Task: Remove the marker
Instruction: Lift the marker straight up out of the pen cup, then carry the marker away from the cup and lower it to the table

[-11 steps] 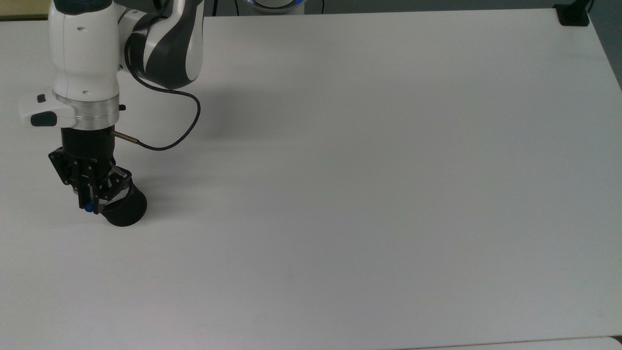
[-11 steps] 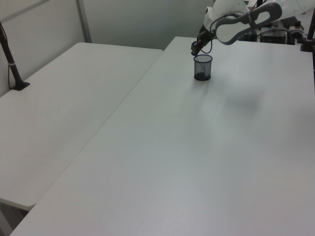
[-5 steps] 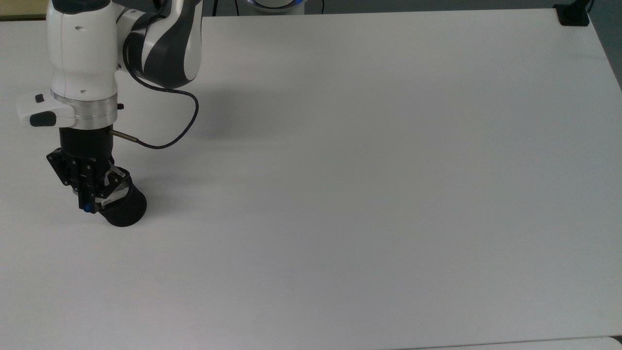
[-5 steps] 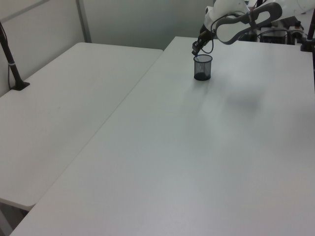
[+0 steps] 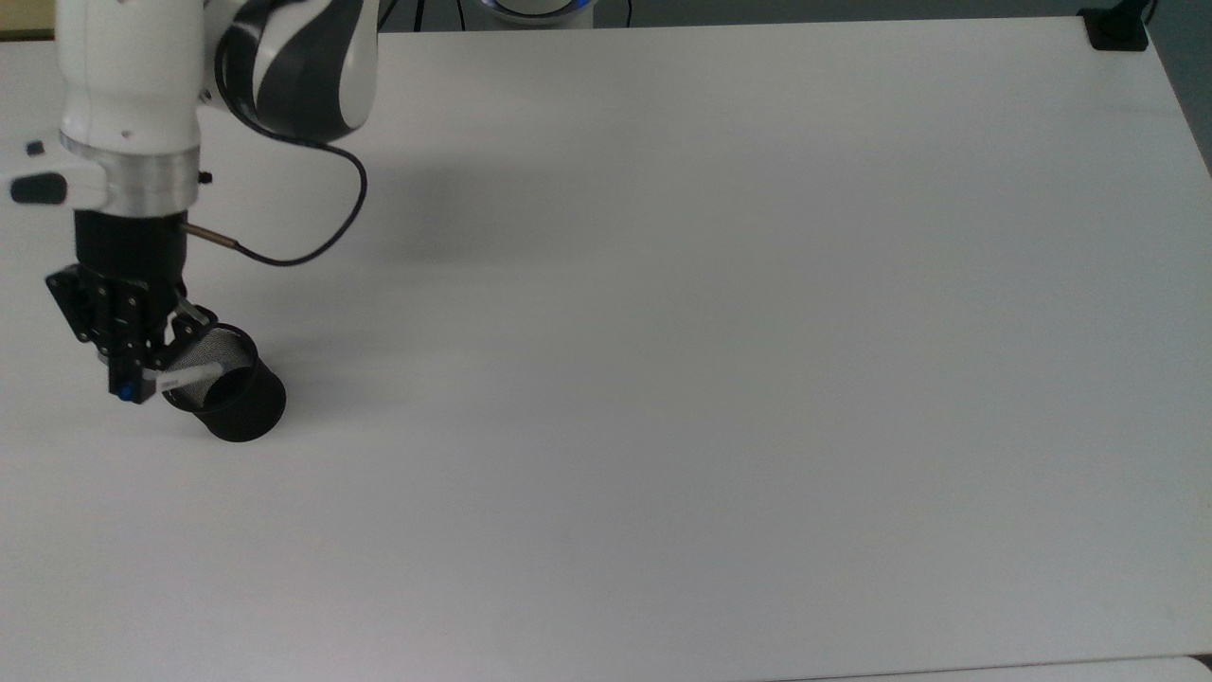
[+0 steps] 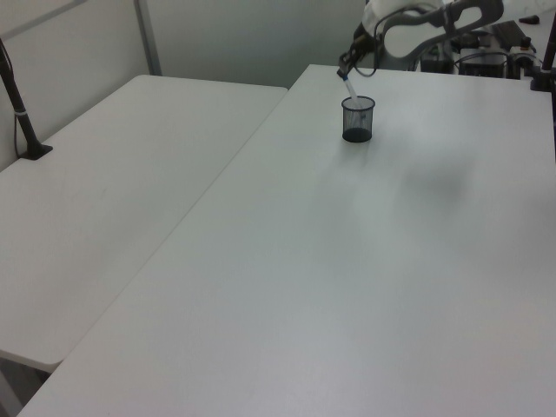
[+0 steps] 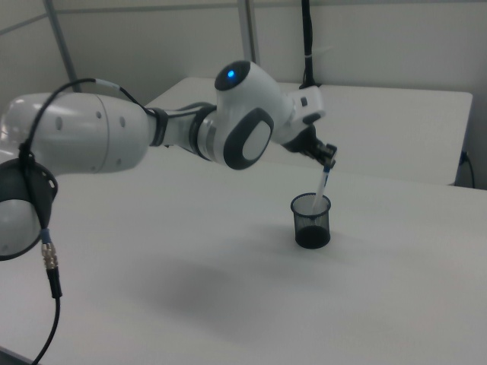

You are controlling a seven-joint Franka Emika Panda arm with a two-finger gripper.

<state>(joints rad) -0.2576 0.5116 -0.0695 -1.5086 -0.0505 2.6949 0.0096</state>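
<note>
Gripper: the gripper (image 5: 128, 384) sits at the left edge of the top view, fingers closed on the blue-capped end of the marker (image 5: 189, 376); in the right view it is near the upper middle of the frame (image 7: 327, 162).
Marker: tilted, its white barrel slanting down from the fingers into the mouth of the cup (image 7: 311, 220) — the lower end looks to be just inside the rim.
Cup: a dark mesh cup standing upright on the white table (image 5: 663, 379), in the upper middle of the left view (image 6: 357, 119).
Progress: the marker appears most of the way out, but not clear of the rim.
Risk — snag: a sideways move now could catch the tip on the rim and tip or drag the light cup.
Risk — slip: the hold is near one end only, so the slanted barrel could pivot or slide out.
</note>
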